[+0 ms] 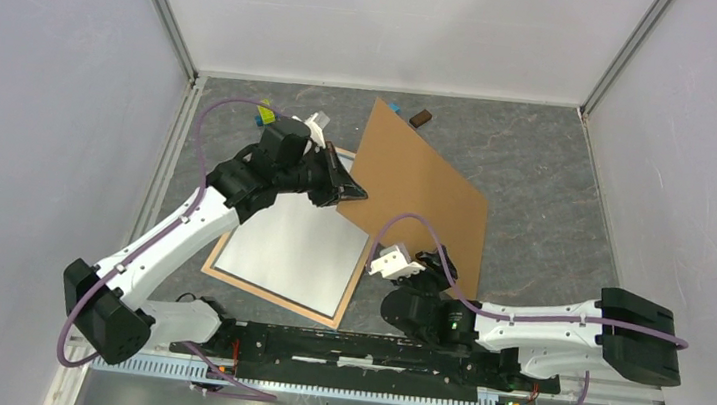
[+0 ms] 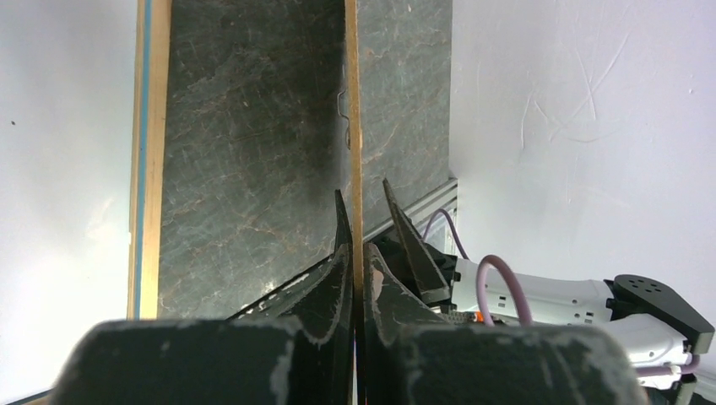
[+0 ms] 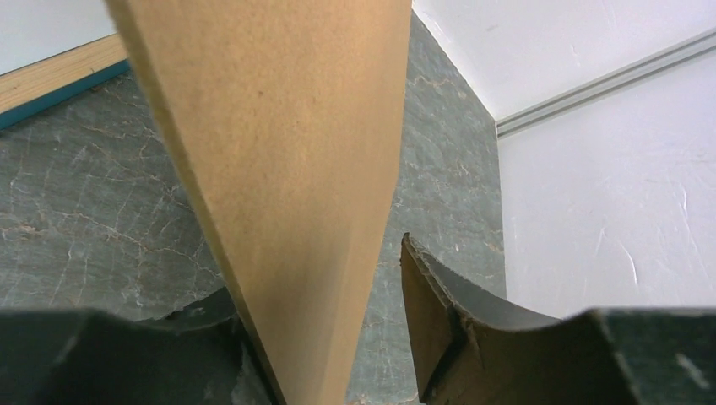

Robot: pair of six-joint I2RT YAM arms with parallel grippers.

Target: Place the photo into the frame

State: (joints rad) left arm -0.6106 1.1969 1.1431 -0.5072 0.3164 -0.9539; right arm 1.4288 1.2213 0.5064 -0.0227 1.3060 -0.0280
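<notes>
One board (image 1: 427, 185), one frame (image 1: 274, 299), one photo (image 1: 295, 246), lying white side up inside the frame, print side hidden. Left claw (image 2: 361, 202) is pinched tight on the board's edge. Right claw (image 3: 312, 287) gapes astride it, one finger hidden behind.

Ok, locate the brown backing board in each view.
Top external: backing board at centre, right of the frame.
Left wrist: thin edge-on strip between the jaws.
Right wrist: broad tan wedge at centre.
Shared landmark: the frame's wooden rim.
</notes>
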